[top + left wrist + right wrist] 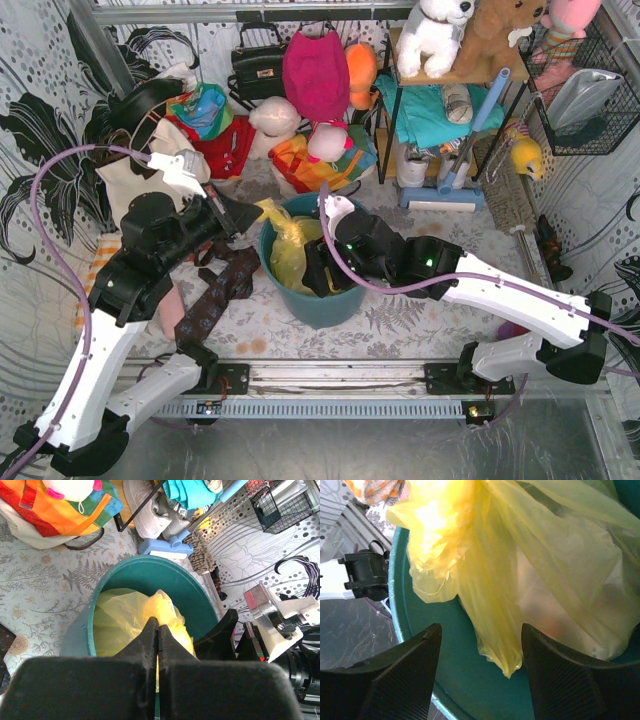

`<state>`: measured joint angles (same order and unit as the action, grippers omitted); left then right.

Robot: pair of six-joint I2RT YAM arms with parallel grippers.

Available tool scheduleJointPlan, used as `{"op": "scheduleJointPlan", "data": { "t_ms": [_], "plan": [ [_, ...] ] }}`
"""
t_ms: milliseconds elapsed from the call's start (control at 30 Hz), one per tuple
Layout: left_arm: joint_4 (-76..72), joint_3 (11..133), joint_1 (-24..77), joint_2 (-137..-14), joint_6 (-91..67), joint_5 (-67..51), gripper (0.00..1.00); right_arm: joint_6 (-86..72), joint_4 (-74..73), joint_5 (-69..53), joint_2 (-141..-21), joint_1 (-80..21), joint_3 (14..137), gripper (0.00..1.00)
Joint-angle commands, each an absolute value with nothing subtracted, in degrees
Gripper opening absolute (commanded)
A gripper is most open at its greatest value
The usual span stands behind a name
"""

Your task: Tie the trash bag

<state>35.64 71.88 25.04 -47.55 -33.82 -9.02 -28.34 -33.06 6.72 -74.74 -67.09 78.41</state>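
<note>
The thin, translucent yellow-green plastic trash bag sat inside the round teal-blue plastic bin, which stood on the fern-patterned table cover between the two arms. Part of the bag's upper edge was drawn up and out over the bin's left rim.

The left claw was just left of the bin and above its rim, with its black fingers pressed flat together. In the left wrist view, a gathered peak of the trash bag rose directly in front of the left claw, and a thin line of yellow showed in the seam between the fingers. It was pinching the film there.

The right claw reached into the bin from the right, low against the bag's right side. In the right wrist view, the right claw stood wide open. A twisted tail of the trash bag hung down in the gap between the two ribbed pads without touching either. The bin's teal inner wall lay behind it. Pale crumpled contents showed faintly through the plastic on the right.
</note>
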Motion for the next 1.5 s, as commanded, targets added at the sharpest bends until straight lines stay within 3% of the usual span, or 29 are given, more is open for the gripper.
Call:
{"op": "scheduleJointPlan", "data": {
  "t_ms": [0,100,233,600,1167,1467],
  "plan": [
    [32.87,73.90,24.80,-47.28,-34.27,-10.30,0.00,-28.03,-32.35,5.14,-73.81,-66.98,77.83,0.62],
    [32.87,74.57,24.79,-47.26,-34.36,-10.46,0.00,-29.23,-33.97,7.81,-75.23,-66.98,77.79,0.45],
    [32.23,75.35,24.87,-47.24,-34.60,-10.88,0.00,-31.27,-36.72,12.37,-76.37,-66.97,79.08,0.00],
    [24.46,74.62,24.87,-45.41,-37.67,-14.98,0.00,-37.91,-42.31,20.12,-75.97,-66.93,78.93,0.00],
    [21.32,75.12,24.85,-42.89,-39.20,-5.00,0.00,-40.78,-45.79,21.37,-75.99,-66.74,77.82,0.00],
    [23.04,67.26,24.79,-41.93,-38.91,-4.87,0.00,-40.52,-48.07,22.06,-73.92,-66.74,85.87,0.00]
  ]
}}
